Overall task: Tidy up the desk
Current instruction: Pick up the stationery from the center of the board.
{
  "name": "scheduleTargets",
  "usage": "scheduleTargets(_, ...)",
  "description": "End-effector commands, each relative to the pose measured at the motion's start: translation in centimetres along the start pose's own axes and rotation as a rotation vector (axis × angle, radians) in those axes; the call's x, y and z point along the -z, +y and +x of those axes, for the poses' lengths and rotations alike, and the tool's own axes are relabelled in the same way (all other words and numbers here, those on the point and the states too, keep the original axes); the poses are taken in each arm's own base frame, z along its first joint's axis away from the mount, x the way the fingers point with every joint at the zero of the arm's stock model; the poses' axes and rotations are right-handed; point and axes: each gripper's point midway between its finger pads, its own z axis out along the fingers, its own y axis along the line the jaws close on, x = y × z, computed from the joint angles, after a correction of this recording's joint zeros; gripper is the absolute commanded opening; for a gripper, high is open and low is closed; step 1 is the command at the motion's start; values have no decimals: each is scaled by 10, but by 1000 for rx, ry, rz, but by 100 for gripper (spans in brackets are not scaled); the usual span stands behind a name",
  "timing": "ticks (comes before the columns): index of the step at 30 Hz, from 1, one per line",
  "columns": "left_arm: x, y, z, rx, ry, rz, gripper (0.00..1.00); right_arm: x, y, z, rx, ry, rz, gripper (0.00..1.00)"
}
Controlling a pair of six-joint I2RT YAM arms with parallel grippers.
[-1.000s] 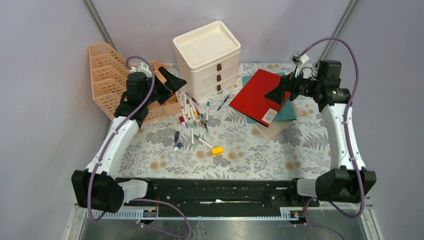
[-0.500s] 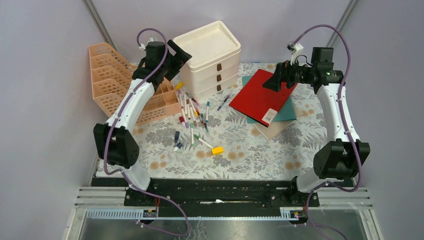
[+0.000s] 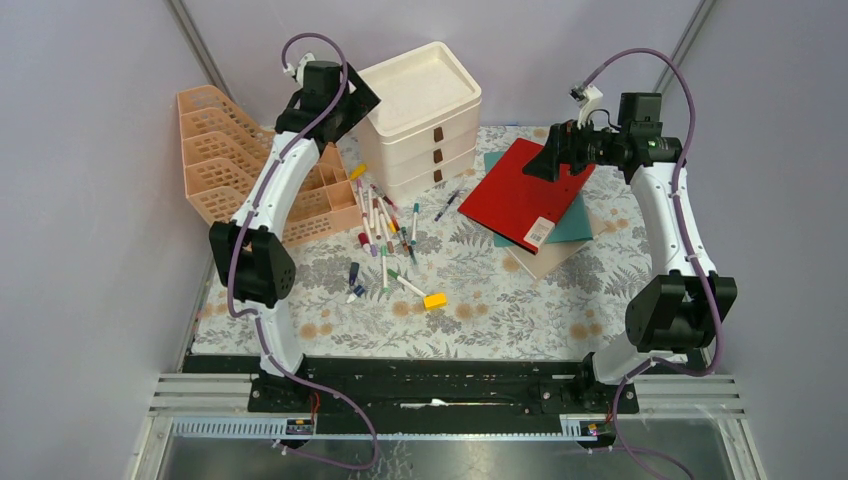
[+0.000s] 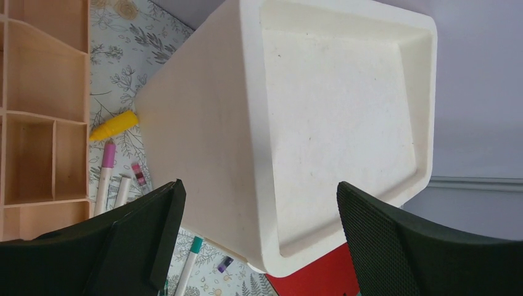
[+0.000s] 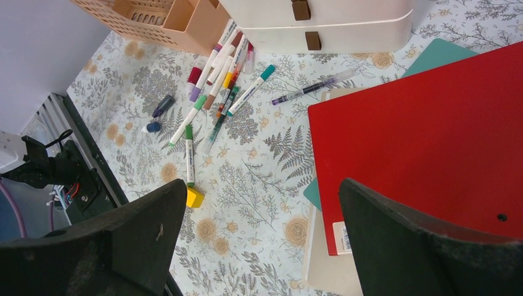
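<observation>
Tabletop (image 3: 500,310) flat under both arms, pale fern-print cloth, crowded along its back half

Left tool (image 3: 360,98) spread wide, gripping nothing, raised at the back left corner of the cream drawer unit (image 3: 430,140), apart from it. Right tool (image 3: 545,160) likewise spread wide and holding nothing, hanging over the back edge of the red book (image 3: 515,190)

Between the two arms, loose clutter:
- a fan of markers (image 3: 380,225) lying in the gap between the compartment box (image 3: 325,205) and the drawer unit's front, several touching or crossing one another
- a short yellow marker (image 4: 114,125) just beside the drawer unit's left wall
- a purple pen (image 5: 308,90) alone in front of the drawers, near the red book's corner
- two dark caps (image 3: 354,280) and a yellow block (image 5: 195,197) nearer the front, the block touching the end of a green-capped marker

Containers:
- drawer unit at back centre, three drawers pushed in behind brown pulls, contents hidden; a shallow tray as its top
- peach lattice file rack (image 3: 215,150) at back left, touching the compartment box; cells of that box open upward, bare peach floors in the left wrist view

At back right, a skewed stack: red book on top, teal book (image 3: 578,225) under it, beige book (image 3: 545,262) lowest, corners fanned out
</observation>
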Motion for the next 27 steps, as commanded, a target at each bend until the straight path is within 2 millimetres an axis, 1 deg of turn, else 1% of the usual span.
scheduleTargets(1, 20, -39, -33, -37, -96, 139, 98, -1, 3, -5, 26, -2, -4, 100)
scheduleTargets(4, 31, -43, -43, -36, -131, 192, 98, -2, 2, -4, 27, 1, -12, 100)
scheduleTargets(6, 44, -39, -54, 12, -158, 233, 98, -3, 1, -4, 34, 0, -12, 100)
scheduleTargets(7, 49, -31, -60, 63, -167, 240, 97, -3, 1, -5, 37, 0, -14, 100)
scheduleTargets(8, 51, -17, -59, 121, -153, 242, 96, -4, 1, -5, 38, 0, -17, 100)
scheduleTargets(10, 58, 1, -61, 213, -156, 257, 90, -6, -1, -6, 38, -6, -19, 100)
scheduleTargets(12, 65, 15, -64, 251, -175, 241, 88, -6, -1, -7, 36, -12, -18, 100)
scheduleTargets(14, 66, 26, -63, 241, -188, 196, 86, -7, -2, -7, 31, -17, -14, 100)
scheduleTargets(16, 61, 36, -58, 221, -173, 149, 80, -7, -2, -5, 30, -19, -11, 100)
scheduleTargets(18, 51, 52, -55, 206, -170, 73, 72, -8, -3, -2, 24, -19, -7, 100)
scheduleTargets(21, 32, 71, -46, 171, -135, -27, 59, -8, -3, 1, 18, -20, -8, 100)
scheduleTargets(23, 14, 86, -34, 150, -96, -83, 49, -9, -3, 2, 14, -18, -8, 100)
scheduleTargets(25, 1, 92, -28, 135, -71, -105, 40, -9, -3, 4, 7, -15, -6, 100)
scheduleTargets(27, -11, 95, -23, 128, -51, -112, 36, -9, -4, 5, 5, -13, -3, 100)
